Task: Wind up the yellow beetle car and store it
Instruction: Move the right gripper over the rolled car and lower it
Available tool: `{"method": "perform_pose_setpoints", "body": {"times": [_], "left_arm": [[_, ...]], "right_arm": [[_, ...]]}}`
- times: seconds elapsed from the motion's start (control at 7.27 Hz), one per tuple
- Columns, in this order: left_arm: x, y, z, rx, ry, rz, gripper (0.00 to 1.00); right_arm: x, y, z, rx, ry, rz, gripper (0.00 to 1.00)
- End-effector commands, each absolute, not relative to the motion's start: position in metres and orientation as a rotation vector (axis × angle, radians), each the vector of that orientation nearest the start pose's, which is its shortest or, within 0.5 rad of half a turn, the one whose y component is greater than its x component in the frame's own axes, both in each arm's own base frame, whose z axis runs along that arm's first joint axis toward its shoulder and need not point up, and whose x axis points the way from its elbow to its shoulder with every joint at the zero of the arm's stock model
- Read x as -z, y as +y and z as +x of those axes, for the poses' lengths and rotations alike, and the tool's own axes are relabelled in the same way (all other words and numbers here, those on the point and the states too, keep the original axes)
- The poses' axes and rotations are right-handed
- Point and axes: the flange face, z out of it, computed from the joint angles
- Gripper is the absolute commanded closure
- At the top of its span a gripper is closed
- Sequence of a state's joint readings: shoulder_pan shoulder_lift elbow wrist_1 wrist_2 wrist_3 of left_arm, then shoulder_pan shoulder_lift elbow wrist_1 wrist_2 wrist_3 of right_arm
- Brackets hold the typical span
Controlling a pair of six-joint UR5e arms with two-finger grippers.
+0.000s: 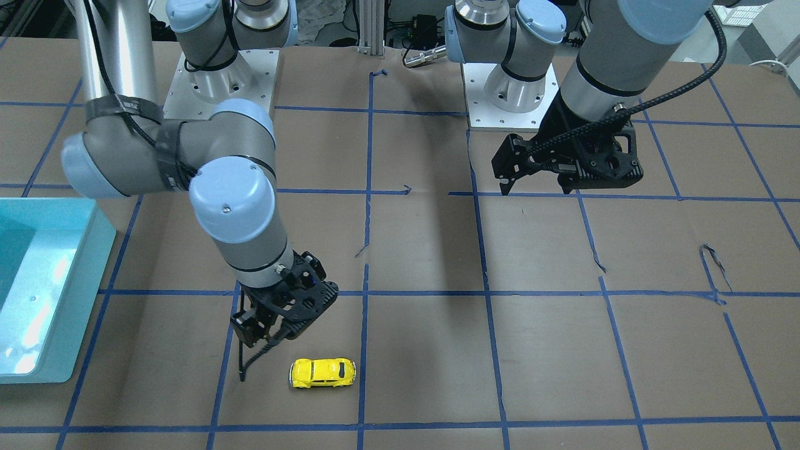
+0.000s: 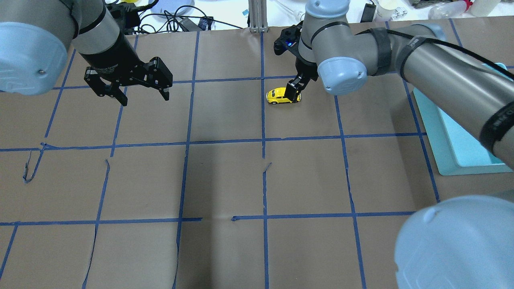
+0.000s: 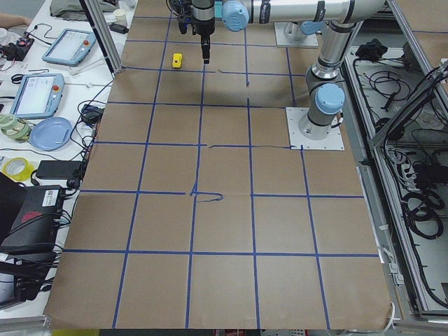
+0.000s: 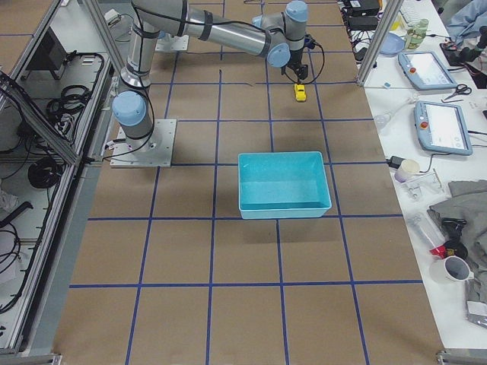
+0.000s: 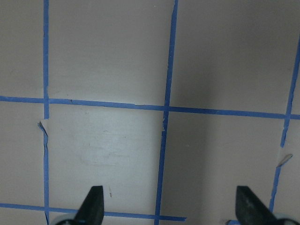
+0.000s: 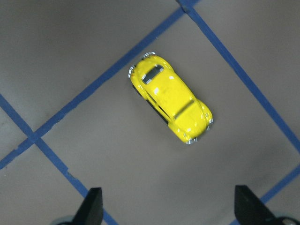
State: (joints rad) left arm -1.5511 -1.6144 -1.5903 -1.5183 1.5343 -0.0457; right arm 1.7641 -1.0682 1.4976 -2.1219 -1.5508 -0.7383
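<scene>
Right wrist-mounted view: the right gripper (image 6: 171, 208) hangs over the worktop (image 2: 225, 180) with its fingers (image 6: 93, 206) spread wide and nothing between them. The yellow beetle car (image 6: 169, 98) stands on its wheels ahead of the fingertips, untouched, its long axis lying diagonal to the line on which the fingers close. The front-facing view shows the car just beside these fingers, not under them. The left gripper (image 2: 144, 97), fingers likewise spread and empty, hovers well apart from the car and has only bare paper below it. The step in hand appears to be the approach before the first grasp; neither winding nor storing has begun. The next move likely calls for turning the wrist so the fingers face the car's flanks, centring, descending, and pinching gently, since the glossy rounded body may slip. The teal bin (image 4: 285, 210), away from both sets of fingers, is the probable store.
</scene>
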Motion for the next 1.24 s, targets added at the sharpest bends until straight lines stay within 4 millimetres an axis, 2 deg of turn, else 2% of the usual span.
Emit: {"method": "perform_pose_setpoints", "body": {"times": [0.0, 0.14, 0.28, 0.41, 0.69, 0.83, 0.96, 1.1], "left_arm": [[-0.467, -0.499, -0.112, -0.014, 3.083, -0.021, 0.00], [-0.458, -0.498, -0.115, -0.022, 3.087, -0.058, 0.00], [-0.447, -0.506, -0.114, -0.033, 3.088, -0.096, 0.00], [-0.449, -0.503, -0.112, -0.029, 3.089, -0.075, 0.00], [-0.450, -0.502, -0.113, -0.024, 3.088, -0.087, 0.00], [-0.451, -0.501, -0.115, -0.021, 3.088, -0.087, 0.00], [-0.451, -0.500, -0.117, -0.023, 3.090, -0.085, 0.00], [-0.452, -0.500, -0.121, -0.019, 3.129, -0.084, 0.00]], "right_arm": [[-0.251, -0.663, 0.292, 0.195, 2.463, -2.015, 0.03], [-0.241, -0.678, 0.297, 0.194, 2.332, -2.181, 0.05], [-0.224, -0.690, 0.300, 0.180, 2.267, -2.246, 0.06], [-0.212, -0.698, 0.302, 0.166, 2.185, -2.327, 0.08], [-0.196, -0.696, 0.301, 0.129, 2.112, -2.379, 0.14], [-0.194, -0.696, 0.301, 0.123, 2.116, -2.372, 0.22], [-0.196, -0.696, 0.301, 0.125, 2.108, -2.381, 0.51], [-0.199, -0.696, 0.300, 0.125, 2.111, -2.381, 0.85]]}}
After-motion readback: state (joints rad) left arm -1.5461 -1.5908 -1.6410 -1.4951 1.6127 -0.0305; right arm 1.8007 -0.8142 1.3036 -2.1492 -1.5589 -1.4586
